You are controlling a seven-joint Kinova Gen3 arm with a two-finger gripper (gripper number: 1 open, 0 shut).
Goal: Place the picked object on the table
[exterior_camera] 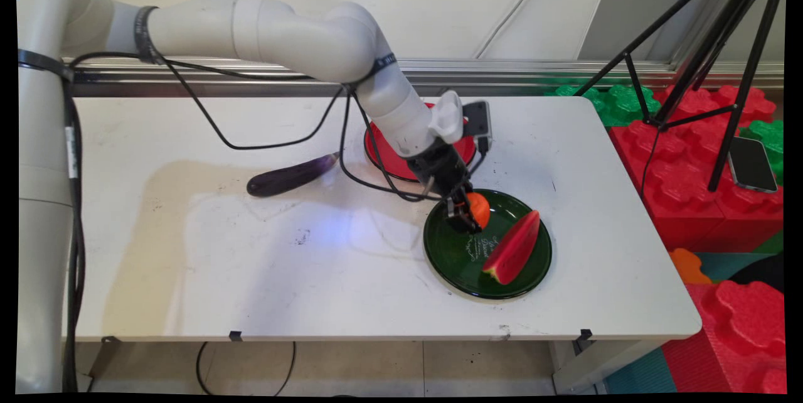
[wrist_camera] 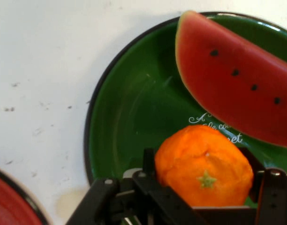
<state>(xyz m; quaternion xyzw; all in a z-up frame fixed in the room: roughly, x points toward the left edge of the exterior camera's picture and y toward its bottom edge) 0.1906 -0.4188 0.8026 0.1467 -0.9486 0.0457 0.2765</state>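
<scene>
My gripper (exterior_camera: 465,216) is low over the far left part of a green plate (exterior_camera: 453,253), and an orange (exterior_camera: 481,207) sits between its two fingers. In the hand view the orange (wrist_camera: 204,166) fills the gap of the gripper (wrist_camera: 210,176), with the fingers against its sides, just above the green plate (wrist_camera: 129,122). A red watermelon slice (exterior_camera: 514,247) lies on the plate's right half, close to the orange but apart from it; the hand view shows the slice (wrist_camera: 237,79) above the orange.
A red plate (exterior_camera: 381,153) lies behind the green one, partly hidden by the arm; its rim (wrist_camera: 7,204) shows in the hand view's corner. A dark purple eggplant (exterior_camera: 292,176) lies on the table to the left. Black cables hang between them.
</scene>
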